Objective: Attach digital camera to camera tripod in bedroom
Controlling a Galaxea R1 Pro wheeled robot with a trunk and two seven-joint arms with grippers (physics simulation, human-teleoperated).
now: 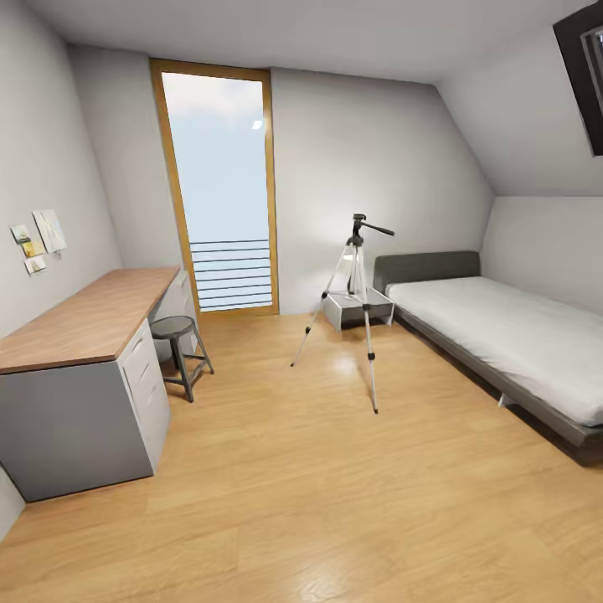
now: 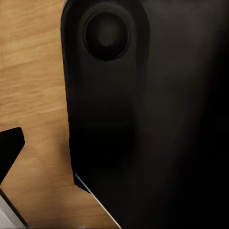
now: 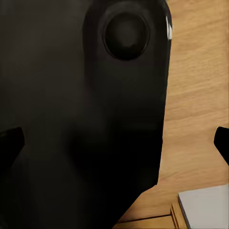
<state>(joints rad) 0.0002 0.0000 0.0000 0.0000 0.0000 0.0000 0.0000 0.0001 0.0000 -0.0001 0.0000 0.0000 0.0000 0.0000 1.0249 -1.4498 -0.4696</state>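
The camera tripod (image 1: pixel 358 293) stands upright on the light wood floor in the middle of the bedroom, between the window and the bed. Its three silver-white legs are spread, and its black head with the pan handle (image 1: pixel 366 224) carries nothing. The digital camera is out of view. In the left wrist view my left gripper (image 2: pixel 114 148) shows one dark fingertip (image 2: pixel 10 145) at the frame edge, against the wood floor, to the left of a black part of my body. In the right wrist view my right gripper (image 3: pixel 114 143) has its fingertips (image 3: pixel 9 145) far apart, holding nothing.
A wood-topped desk (image 1: pixel 84 322) with grey drawers runs along the left wall, with a dark round stool (image 1: pixel 180 339) beside it. The grey bed (image 1: pixel 511 335) lines the right wall, a small nightstand (image 1: pixel 356 308) behind the tripod. Wood floor (image 1: pixel 318 486) stretches from me to the tripod.
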